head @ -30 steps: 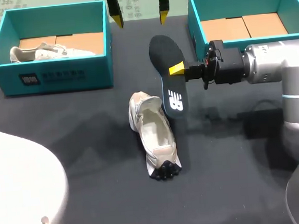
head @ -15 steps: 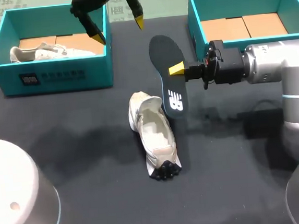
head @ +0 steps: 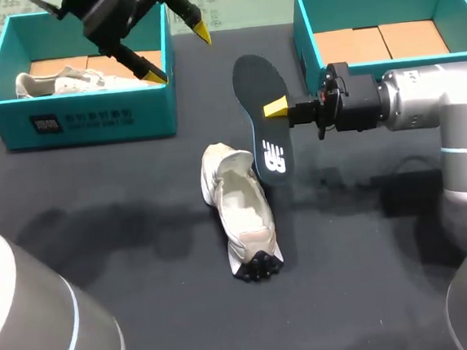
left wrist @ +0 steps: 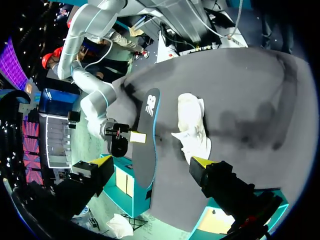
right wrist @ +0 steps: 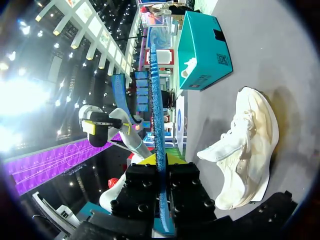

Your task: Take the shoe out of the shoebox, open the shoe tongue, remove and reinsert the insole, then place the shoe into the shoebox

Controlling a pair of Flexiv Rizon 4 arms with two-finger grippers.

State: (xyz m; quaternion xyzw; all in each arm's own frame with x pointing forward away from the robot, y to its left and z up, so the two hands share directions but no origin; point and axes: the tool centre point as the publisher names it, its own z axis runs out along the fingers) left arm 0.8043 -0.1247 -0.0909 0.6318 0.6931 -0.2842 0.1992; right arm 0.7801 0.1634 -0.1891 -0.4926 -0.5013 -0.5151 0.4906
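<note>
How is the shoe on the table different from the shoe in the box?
The shoe on the table lies out on the dark table, while the shoe in the box rests inside the left teal shoebox. The shoe on the table runs toward the near edge with its mouth gaping upward. The shoe in the box lies crosswise. Both are cream-white sneakers.

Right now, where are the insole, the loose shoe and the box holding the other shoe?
insole (head: 261, 133), head view, its dark middle.
loose shoe (head: 243, 211), head view, its open top.
box (head: 151, 117), head view, its front wall.
</note>
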